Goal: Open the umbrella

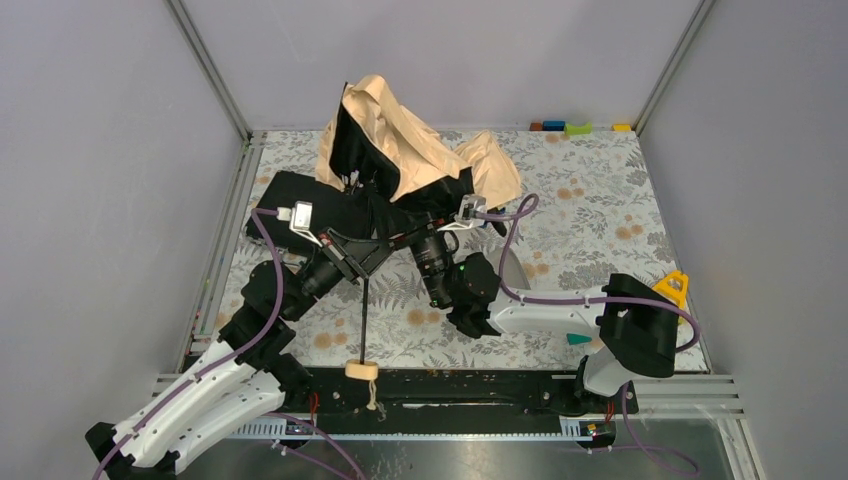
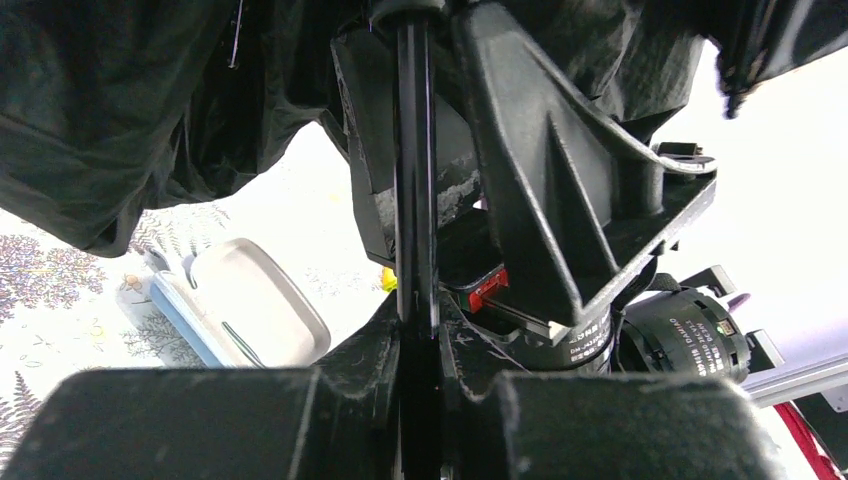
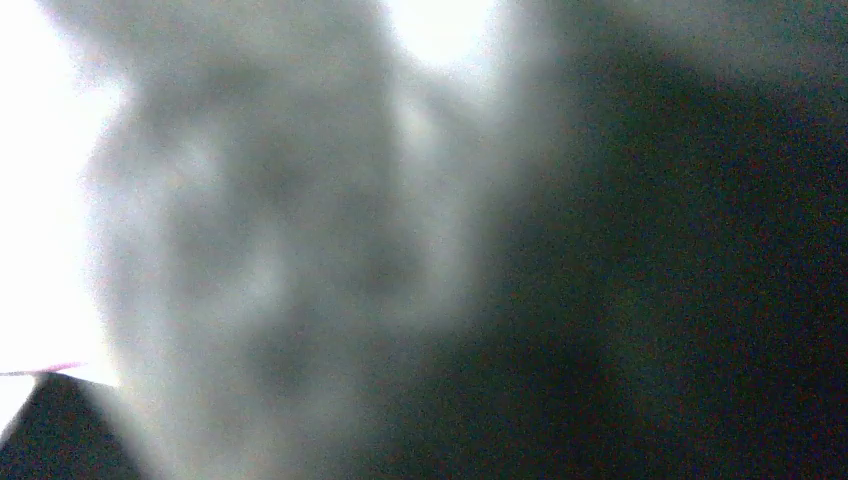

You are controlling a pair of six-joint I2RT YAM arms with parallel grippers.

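Observation:
The umbrella (image 1: 400, 140) stands at the back centre, its peach-tan canopy partly spread and crumpled, with the black underside facing me. Its thin dark shaft (image 1: 365, 320) runs down to the cream knob handle (image 1: 362, 371) at the near edge. My left gripper (image 1: 362, 262) is shut on the shaft (image 2: 415, 200), as the left wrist view (image 2: 418, 330) shows. My right gripper (image 1: 388, 238) sits just above it under the canopy. Its two fingers (image 2: 540, 170) stand on either side of the shaft with a gap. Dark fabric blurs the right wrist view.
A flat black case (image 1: 290, 200) lies left of the umbrella under the left wrist. A small grey-white tray (image 1: 512, 268) lies by the right arm. A yellow piece (image 1: 672, 288) is at the right edge, coloured blocks (image 1: 565, 127) at the back wall. Grey walls enclose the floral mat (image 1: 600, 210).

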